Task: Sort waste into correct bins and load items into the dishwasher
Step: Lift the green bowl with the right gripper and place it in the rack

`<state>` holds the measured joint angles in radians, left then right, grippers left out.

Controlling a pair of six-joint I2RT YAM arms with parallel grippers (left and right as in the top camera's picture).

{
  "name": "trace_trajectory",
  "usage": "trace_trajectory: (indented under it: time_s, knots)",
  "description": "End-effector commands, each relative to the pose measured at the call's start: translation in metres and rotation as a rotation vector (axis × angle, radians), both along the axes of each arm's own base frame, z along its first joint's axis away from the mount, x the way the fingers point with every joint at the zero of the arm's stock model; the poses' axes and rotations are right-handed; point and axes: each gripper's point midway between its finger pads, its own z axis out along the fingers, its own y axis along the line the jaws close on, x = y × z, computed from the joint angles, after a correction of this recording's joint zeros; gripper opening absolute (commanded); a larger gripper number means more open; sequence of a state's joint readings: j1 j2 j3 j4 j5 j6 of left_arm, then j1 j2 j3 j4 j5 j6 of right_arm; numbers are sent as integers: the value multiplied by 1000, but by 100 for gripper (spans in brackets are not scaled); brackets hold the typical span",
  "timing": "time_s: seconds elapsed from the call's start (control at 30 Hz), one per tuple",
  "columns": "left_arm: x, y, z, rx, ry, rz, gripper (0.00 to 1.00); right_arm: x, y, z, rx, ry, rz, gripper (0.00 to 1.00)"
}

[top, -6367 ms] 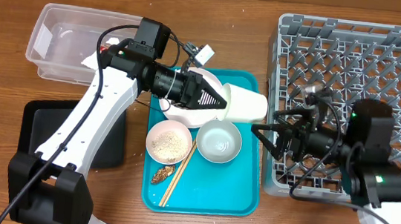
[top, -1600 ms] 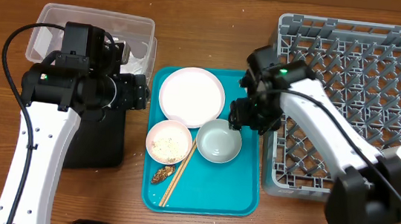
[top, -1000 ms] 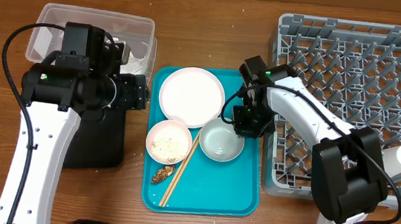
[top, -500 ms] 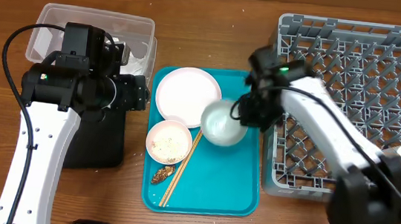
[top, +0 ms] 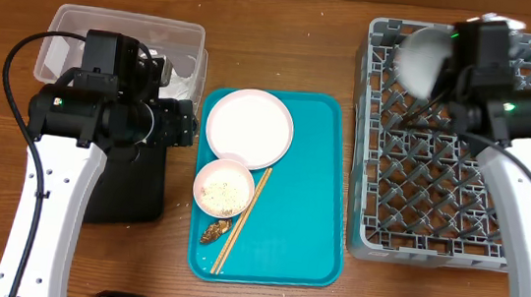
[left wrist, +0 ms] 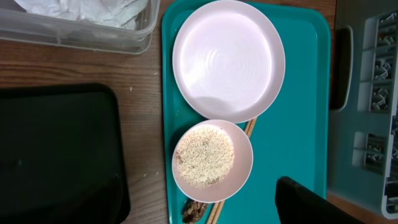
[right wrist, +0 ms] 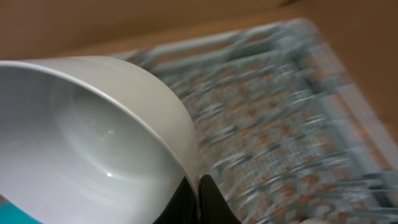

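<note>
Pale blue-white bowl (right wrist: pixel 93 143): your right gripper (right wrist: pixel 198 198) has it by the rim, jaws shut tight on the thin wall. It hangs tilted and empty.
Bowl position: in the air above the far left corner of the dish rack (top: pixel 430 186), not yet set among the pegs. The overhead view shows it only as a blur.
Left gripper (top: pixel 185 123): jaws spread wide, holding nothing. It hovers just left of the teal tray (top: pixel 307 222), over the right far part of the black tray (top: pixel 127 193).
On the teal tray: the white plate (top: pixel 251 127) lies on the far half. The pinkish-white bowl (top: pixel 223 188) sits against the plate's near edge with rice (left wrist: pixel 205 158) in it. Chopsticks (top: pixel 241 220) run along the bowl's right side, and the brown scrap (top: pixel 214 231) lies just near of the bowl.
Bins: the clear tub (top: pixel 80 30) at the far left of the tabletop holds crumpled white material (left wrist: pixel 93 9); you cannot tell whether it is the wrapper. The visible part of the black tray shows nothing on it.
Small white cup: not seen in any view.
Done, as a judgement: some waste appears binned, and one bowl is on its way to the rack.
Left for you: seat this bowl, dump the rice and scrap, then rack the plate and the pinkish-white bowl.
</note>
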<state>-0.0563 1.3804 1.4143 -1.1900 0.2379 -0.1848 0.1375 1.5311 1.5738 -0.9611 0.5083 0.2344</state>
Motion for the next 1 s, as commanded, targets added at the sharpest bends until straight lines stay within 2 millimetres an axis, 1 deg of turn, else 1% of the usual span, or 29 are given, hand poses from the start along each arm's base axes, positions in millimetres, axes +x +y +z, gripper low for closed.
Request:
trace_trajectory:
  time_s: [0.0, 0.1, 0.13, 0.2, 0.23, 0.27, 0.3, 0.37, 0.47, 0.53, 0.67, 0.7, 0.8, 0.9, 0.97]
  knots:
    - [1, 3, 4, 6, -12, 15, 80, -9, -88, 38, -275, -110, -354, 4]
    - [1, 3, 4, 5, -12, 15, 80, -16, -132, 53, -398, -165, -557, 4]
    - [1, 3, 4, 5, -12, 15, 80, -19, -142, 55, -424, -173, -602, 4]
    - [1, 3, 4, 5, -12, 15, 80, -24, -169, 53, -482, -172, -708, 4]
    - [1, 3, 4, 5, -12, 15, 80, -24, -176, 49, -492, -161, -728, 4]
    - [1, 3, 4, 5, -12, 15, 80, -24, -187, 41, -505, -142, -758, 4]
    - [1, 3, 4, 5, -11, 15, 81, -23, -205, 24, -520, -98, -793, 4]
    - [1, 3, 4, 5, -11, 15, 80, -22, -222, 4, -532, -46, -820, 4]
    - [1, 3, 4, 5, -12, 15, 80, -23, -241, -25, -545, 32, -843, 4]
    - [1, 3, 4, 5, -12, 15, 80, -21, -247, -40, -551, 71, -845, 4]
    - [1, 3, 4, 5, -12, 15, 80, -9, -244, -74, -513, 135, -787, 4]
    - [1, 3, 4, 5, -12, 15, 80, -5, -241, -83, -491, 145, -764, 4]
    - [1, 3, 4, 5, -12, 15, 80, 6, -228, -99, -455, 163, -707, 4]
    - [1, 3, 4, 5, -11, 15, 80, 14, -212, -110, -440, 186, -657, 4]
    - [1, 3, 4, 5, -12, 15, 80, 15, -205, -115, -432, 191, -648, 4]
